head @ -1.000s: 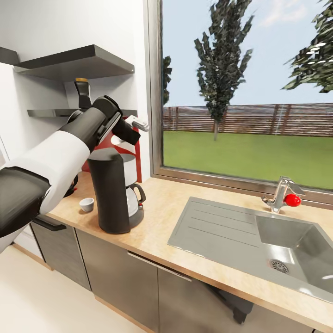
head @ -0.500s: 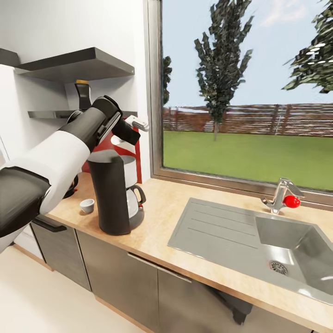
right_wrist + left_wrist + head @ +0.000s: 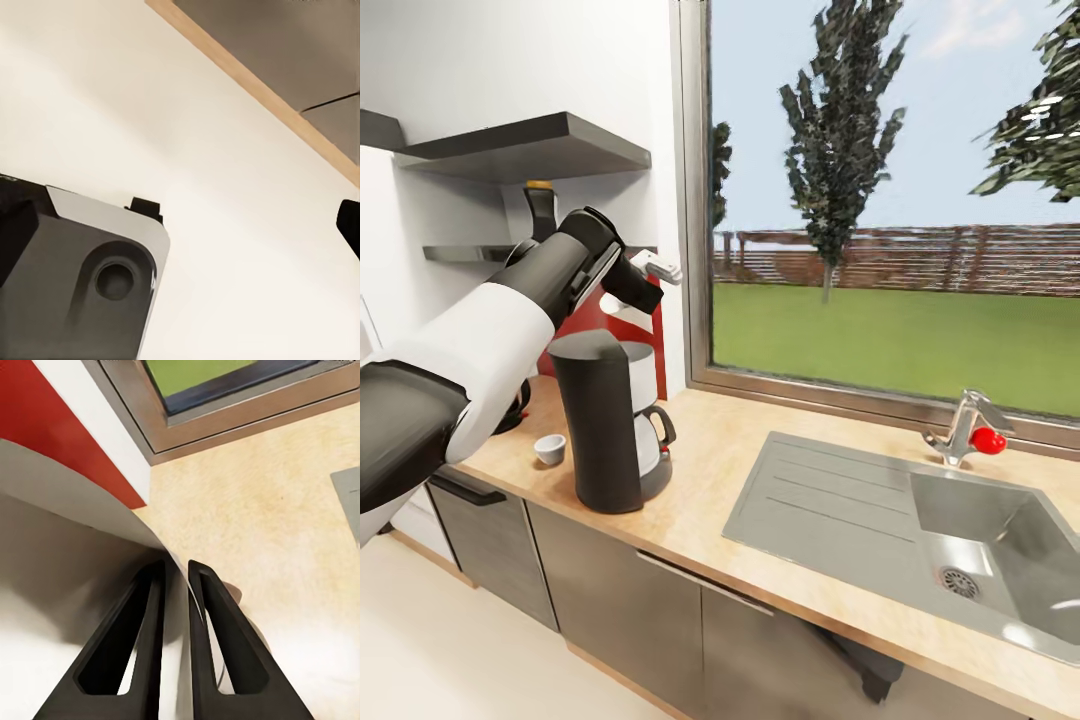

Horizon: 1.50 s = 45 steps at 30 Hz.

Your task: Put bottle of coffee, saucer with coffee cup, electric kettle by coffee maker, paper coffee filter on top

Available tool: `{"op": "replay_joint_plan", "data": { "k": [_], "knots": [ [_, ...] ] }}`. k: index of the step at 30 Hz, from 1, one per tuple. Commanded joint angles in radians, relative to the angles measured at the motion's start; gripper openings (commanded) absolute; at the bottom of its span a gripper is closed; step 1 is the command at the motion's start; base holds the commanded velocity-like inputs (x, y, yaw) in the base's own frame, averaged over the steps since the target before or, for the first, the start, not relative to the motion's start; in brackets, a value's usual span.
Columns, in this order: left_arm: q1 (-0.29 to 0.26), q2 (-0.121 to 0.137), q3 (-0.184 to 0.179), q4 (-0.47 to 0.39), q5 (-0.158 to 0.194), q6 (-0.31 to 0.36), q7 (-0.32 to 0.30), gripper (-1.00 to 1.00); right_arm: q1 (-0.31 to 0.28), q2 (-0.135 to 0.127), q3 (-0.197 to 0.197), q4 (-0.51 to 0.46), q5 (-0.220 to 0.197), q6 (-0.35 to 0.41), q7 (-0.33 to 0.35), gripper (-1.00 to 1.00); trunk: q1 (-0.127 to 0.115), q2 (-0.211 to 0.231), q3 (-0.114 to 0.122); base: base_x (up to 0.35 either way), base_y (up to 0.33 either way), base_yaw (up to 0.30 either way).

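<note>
**A:** Left wrist view first: the paper coffee filter (image 3: 82, 517) is a thin white sheet running between the two dark fingers (image 3: 131, 645), which sit close together, pinched on its edge. Where is it relative to the machine?

**B:** From the head view, the left gripper (image 3: 622, 303) holds the filter (image 3: 613, 308) just above and slightly behind the flat top of the coffee maker (image 3: 600, 420), which stands on the kitchen countertop (image 3: 720, 470) near the red wall panel (image 3: 585, 318). I'd judge the step is lowering it onto that top.

**A:** Then the sheet should come down flat and centred over the drum before the fingers part; let go too high or tilted and so light a sheet could slide off the back.

**B:** Agreed. Also mind the carafe (image 3: 648, 437) tucked at the machine's front; I can't tell whether it holds anything.

**A:** Other items?

**B:** The coffee cup (image 3: 549, 448) sits on the counter just left of the maker, upright, apparently empty, though it is small here. The bottle of coffee (image 3: 540, 208) is still on the kitchen shelf (image 3: 455, 253), partly behind the arm. The steel sink (image 3: 1000, 540) looks empty.

**A:** And the right gripper?

**B:** The right wrist view gives pale floor and the wooden strip at the foot of the cabinets; whether that gripper is open, I cannot tell.
</note>
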Motion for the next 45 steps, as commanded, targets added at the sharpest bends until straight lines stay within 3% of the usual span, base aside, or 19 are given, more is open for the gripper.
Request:
{"op": "replay_joint_plan", "data": {
  "k": [1, 16, 23, 45],
  "knots": [
    [-0.001, 0.000, -0.002, -0.001, -0.012, 0.000, -0.011, -1.00, -0.001, 0.000, 0.000, 0.000, 0.010, -0.002, 0.000, 1.00, -0.004, 0.006, 0.002, 0.000, 0.000, 0.000],
    [-0.001, 0.002, 0.000, 0.004, -0.011, 0.000, -0.012, -1.00, -0.001, 0.000, 0.000, 0.000, 0.010, -0.002, 0.000, 1.00, -0.061, 0.111, 0.049, 0.000, 0.000, 0.000],
    [-0.001, -0.001, -0.001, 0.063, -0.011, -0.002, -0.011, -1.00, -0.001, 0.000, 0.000, 0.000, 0.011, -0.002, 0.000, 1.00, -0.088, 0.160, 0.071, 0.000, 0.000, 0.000],
    [-0.001, -0.012, -0.009, 0.123, -0.011, -0.003, -0.011, -1.00, -0.001, 0.000, 0.000, 0.000, 0.011, -0.002, 0.000, 1.00, -0.088, 0.160, 0.071, 0.000, 0.000, 0.000]
  ]
}}
